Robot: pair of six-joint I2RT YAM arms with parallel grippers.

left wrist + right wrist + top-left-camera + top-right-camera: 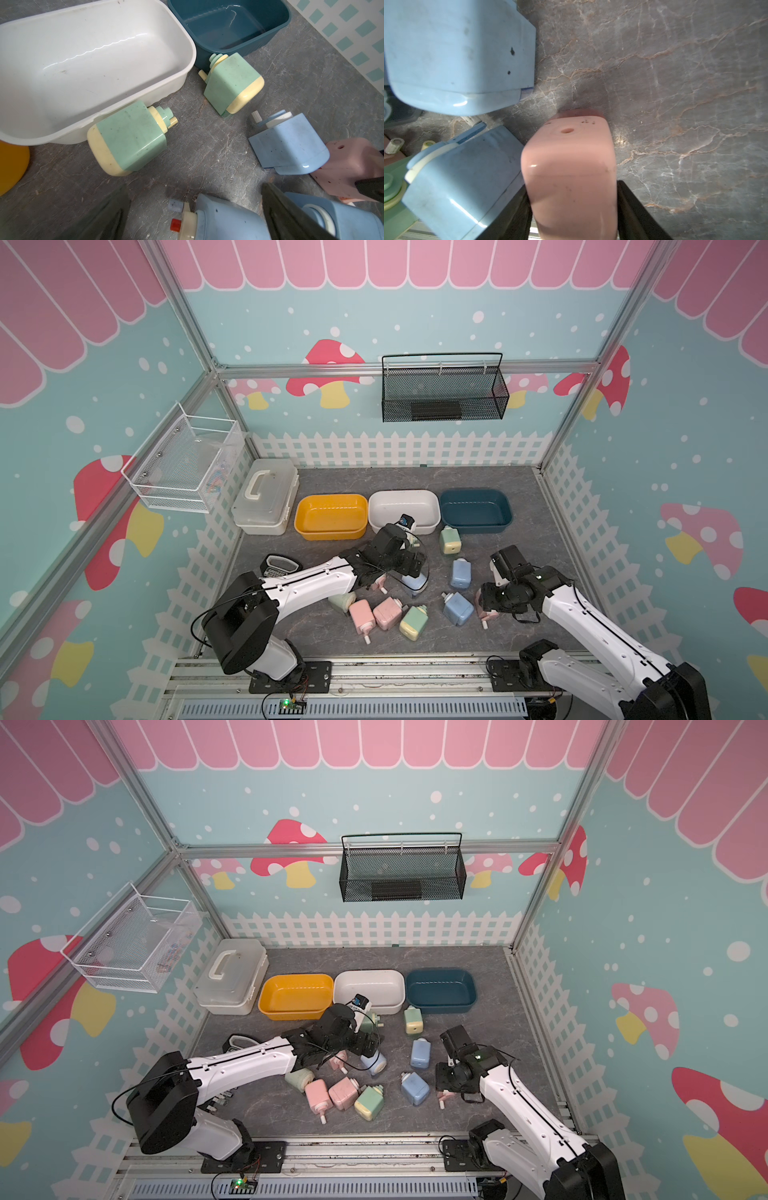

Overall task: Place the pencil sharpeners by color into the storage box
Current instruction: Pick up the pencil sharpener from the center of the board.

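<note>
Several pastel pencil sharpeners lie loose on the grey floor, among them a green one [449, 541], a blue one [460, 573] and a pink one [361, 616]. My right gripper [572, 193] is closing on a pink pencil sharpener [569, 166], with a finger at each side; it is low at the floor in a top view [484, 601]. My left gripper [193, 197] hangs open astride a blue sharpener [226, 220] without touching it. Three empty storage boxes stand in a row behind: yellow [330, 496], white [403, 492] and dark blue [473, 490].
A translucent lidded case [266, 497] sits left of the yellow box. A small scale [278, 564] lies by the left arm. Wire baskets hang on the left wall [183, 464] and the back wall [442, 389]. A picket-fence border rings the floor.
</note>
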